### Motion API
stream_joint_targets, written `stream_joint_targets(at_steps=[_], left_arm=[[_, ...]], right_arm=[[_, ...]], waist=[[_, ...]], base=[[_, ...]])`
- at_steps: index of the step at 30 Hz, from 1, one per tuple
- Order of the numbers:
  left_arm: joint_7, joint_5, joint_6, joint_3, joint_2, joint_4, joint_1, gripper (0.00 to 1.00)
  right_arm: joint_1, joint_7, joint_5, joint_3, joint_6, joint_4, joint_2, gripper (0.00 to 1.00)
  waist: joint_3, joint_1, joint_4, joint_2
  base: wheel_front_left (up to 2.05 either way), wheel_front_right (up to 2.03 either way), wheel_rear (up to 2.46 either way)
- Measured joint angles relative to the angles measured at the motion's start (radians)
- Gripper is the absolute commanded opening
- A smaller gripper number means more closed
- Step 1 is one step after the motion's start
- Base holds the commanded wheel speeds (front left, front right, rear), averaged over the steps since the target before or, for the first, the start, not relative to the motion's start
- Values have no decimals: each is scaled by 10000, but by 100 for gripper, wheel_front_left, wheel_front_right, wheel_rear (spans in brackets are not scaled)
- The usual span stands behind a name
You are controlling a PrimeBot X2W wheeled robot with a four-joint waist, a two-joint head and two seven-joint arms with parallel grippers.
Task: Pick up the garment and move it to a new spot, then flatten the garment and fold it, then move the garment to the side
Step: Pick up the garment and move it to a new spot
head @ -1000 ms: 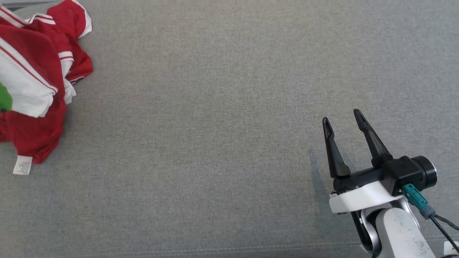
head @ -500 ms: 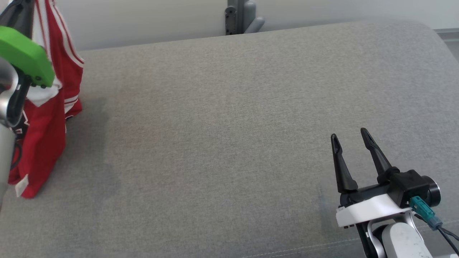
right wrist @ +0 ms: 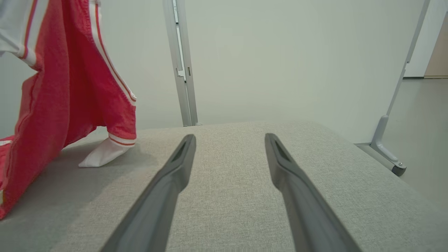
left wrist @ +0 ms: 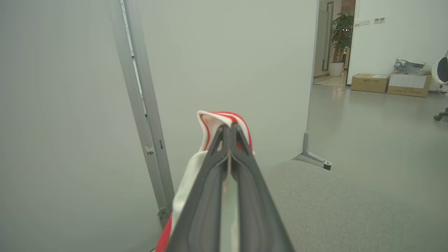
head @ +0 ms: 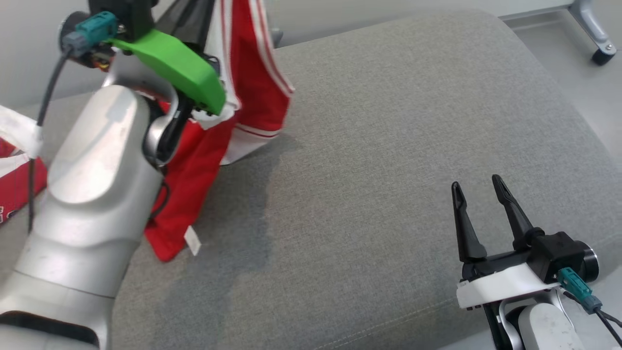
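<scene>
Red garment (head: 252, 73) over grey cushion (head: 388, 121), white partition (right wrist: 280, 52) behind

Plenty of open room across the middle and right of the grey cushion (head: 379, 146), just bare fabric ahead of the right gripper (head: 478, 189). The left side is blocked: the garment (head: 252, 82) hangs down onto the cushion, with the bulky left arm (head: 92, 194) in front of it. A partition wall (right wrist: 280, 52) closes off the far edge.

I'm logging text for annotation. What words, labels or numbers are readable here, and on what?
White tag on the red garment: print too small to read.
Cardboard box in the far room: dark print, too blurred to read.
No text can be read anywhere.
</scene>
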Motion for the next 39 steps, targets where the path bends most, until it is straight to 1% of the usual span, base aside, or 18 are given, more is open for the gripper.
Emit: stream_joint_targets(at_steps=[3,7,15,17,18,21,22,23,24,25,28,32,34,39], left_arm=[[-378,-73,56,-82,-681,94,-119,0],[-625,-84,157,-385,-1292,719,-140,0],[-1465,353,506,-1189,-1808,2872,638,0],[-1643,353,529,-1350,-1935,3304,749,0],[-1643,353,529,-1350,-1935,3304,749,0],[-1774,355,531,-1707,-2027,3858,805,0],[-1789,355,533,-1822,-2044,4011,806,15],[-1831,355,548,-1919,-2046,4140,807,42],[-1854,322,548,-2029,-2040,4197,809,84],[-1862,221,548,-2157,-2036,4169,810,100],[-1948,-355,546,-2732,-2063,3760,820,100],[-2010,-719,581,-3319,-2071,3457,828,100],[-2033,-1016,625,-3507,-2077,3319,836,100],[-2054,-1231,834,-3655,-2069,3248,906,100]], right_arm=[[-8,0,29,115,0,-6,0,100],[-36,0,102,263,0,-13,-2,100],[-231,0,274,602,0,-21,-2,100],[-311,0,330,698,0,-23,-2,100],[-311,0,330,698,0,-23,-2,100],[-448,0,408,865,0,-27,-2,100],[-498,0,435,907,0,-27,-4,100],[-547,0,447,957,0,-21,-2,100],[-593,0,483,999,0,-19,-2,100],[-637,0,529,1030,0,-13,-2,100],[-660,0,608,1060,0,21,-2,100],[-661,0,616,968,0,84,-2,100],[-666,0,614,909,0,92,-2,100],[-669,0,504,719,0,104,0,100]], waist=[[134,0,-264,0],[360,0,-550,0],[1003,0,-959,0],[1175,0,-1058,0],[1175,0,-1058,0],[1419,0,-1213,0],[1491,0,-1269,0],[1561,0,-1330,0],[1621,0,-1391,0],[1677,0,-1451,0],[1859,0,-1624,0],[1869,0,-1596,0],[1814,0,-1520,0],[1613,0,-1226,0]], base=[[0,0,0],[0,0,0],[0,0,0],[0,0,0],[0,0,0],[0,0,0],[0,0,0],[0,0,0],[0,0,0],[0,0,0],[0,0,0],[0,0,0],[0,0,0],[0,0,0]])
